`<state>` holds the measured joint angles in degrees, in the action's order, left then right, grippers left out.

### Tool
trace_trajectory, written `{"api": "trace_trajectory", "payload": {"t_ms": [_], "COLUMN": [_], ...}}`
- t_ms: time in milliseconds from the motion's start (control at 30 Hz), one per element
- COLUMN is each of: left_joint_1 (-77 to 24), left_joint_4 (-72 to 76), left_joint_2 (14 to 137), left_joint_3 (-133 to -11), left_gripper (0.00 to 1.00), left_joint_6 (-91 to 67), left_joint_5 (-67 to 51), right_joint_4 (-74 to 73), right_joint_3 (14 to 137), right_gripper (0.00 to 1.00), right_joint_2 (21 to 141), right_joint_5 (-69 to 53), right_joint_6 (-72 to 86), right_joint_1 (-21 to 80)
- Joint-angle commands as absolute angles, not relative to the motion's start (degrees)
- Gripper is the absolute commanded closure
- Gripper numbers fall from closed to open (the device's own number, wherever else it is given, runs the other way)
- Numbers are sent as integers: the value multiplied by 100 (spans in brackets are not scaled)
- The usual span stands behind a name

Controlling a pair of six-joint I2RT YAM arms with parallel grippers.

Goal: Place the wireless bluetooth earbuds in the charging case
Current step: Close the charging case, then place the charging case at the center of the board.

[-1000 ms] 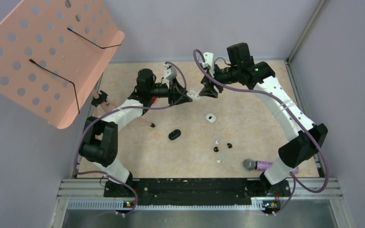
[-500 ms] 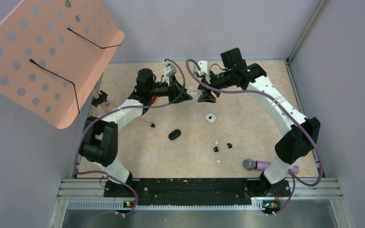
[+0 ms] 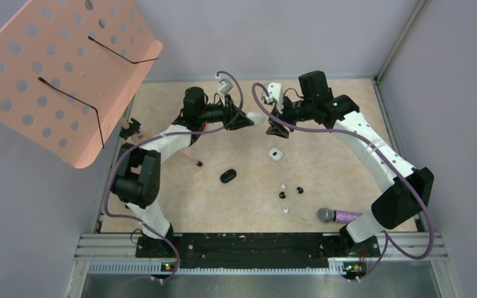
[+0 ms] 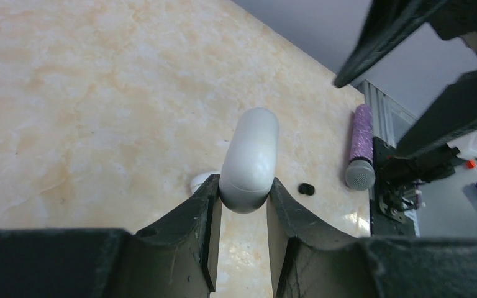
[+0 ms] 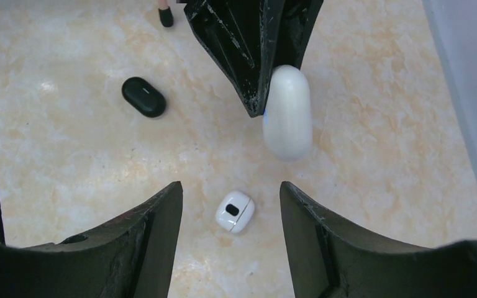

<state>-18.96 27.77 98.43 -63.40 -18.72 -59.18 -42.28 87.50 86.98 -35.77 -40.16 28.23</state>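
Here the left hand [image 4: 243,189] pinches a white case [image 4: 251,149]; right hand [image 5: 230,191] stands wide.

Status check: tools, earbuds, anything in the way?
Left tool shut on white case, held off the table. Right tool open, empty. Earbuds loose on the table. Microphone beside them, apart.

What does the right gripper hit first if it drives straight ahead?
Probably the white charging case in the left gripper or the fingertips holding it, ahead of the open right gripper; depth unclear. The small white case on the table sits off-line.
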Motion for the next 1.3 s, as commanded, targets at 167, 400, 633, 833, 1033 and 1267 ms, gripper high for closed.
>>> {"api": "trace_trajectory", "payload": {"t_ms": [167, 400, 633, 833, 1033, 1267], "left_joint_1": [-1894, -2045, -2175, -2282, -2147, -2065], "left_joint_4": [646, 686, 650, 156, -638, -2237], "left_joint_2": [10990, 11545, 11924, 11758, 11046, 9767], "left_joint_3": [-7485, -7315, -7438, -7499, -7438, -7671], "left_gripper": [100, 100, 100, 71, 3, 1], "left_joint_6": [-2323, -2612, -2566, -2254, -1746, -1004], "left_joint_5": [-4126, -3960, -3712, -2910, -2436, -1902], "right_joint_4": [-3309, -3044, -3031, -3032, -3122, -2565], "right_joint_3": [8498, 7826, 7652, 7603, 7780, 7597], "right_gripper": [42, 42, 42, 42, 42, 35], "right_joint_2": [8885, 8760, 8694, 8774, 8935, 9099], "right_joint_5": [-3378, -2796, -2711, -2672, -2808, -4125], "right_joint_6": [-1938, -1689, -1666, -1693, -1879, -2524], "right_joint_1": [1887, 1867, 1877, 1880, 1878, 1938]}}
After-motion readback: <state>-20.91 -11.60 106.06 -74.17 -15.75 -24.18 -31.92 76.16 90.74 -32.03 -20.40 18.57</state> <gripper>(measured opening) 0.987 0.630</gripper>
